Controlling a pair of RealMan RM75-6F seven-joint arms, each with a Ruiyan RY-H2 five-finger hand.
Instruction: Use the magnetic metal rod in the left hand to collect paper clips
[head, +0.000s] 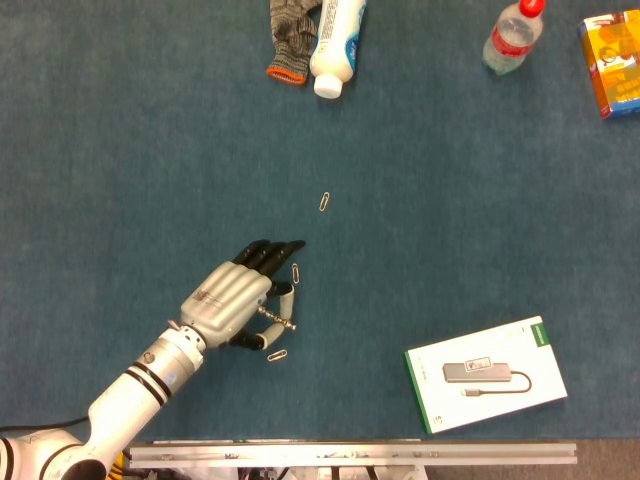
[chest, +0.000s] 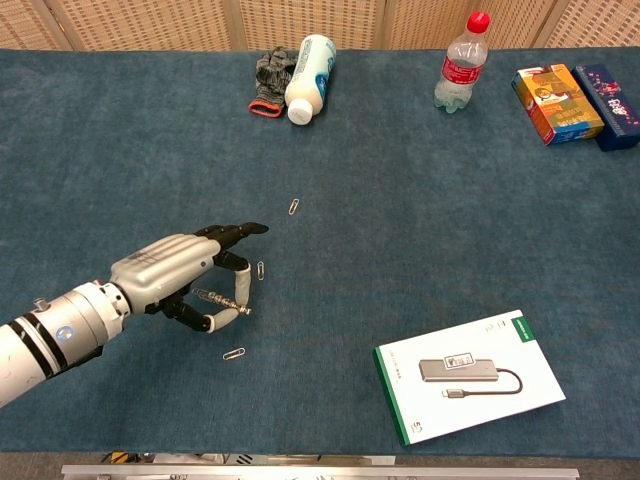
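light was even and fairly bright from overhead, with no glare on the blue table cloth (chest: 420, 230); my left hand (head: 232, 297) cast only a soft, short shadow beneath its fingers. both views were sharp, though the paper clips (chest: 234, 353) stayed tiny, and the chest view bowed slightly at its edges
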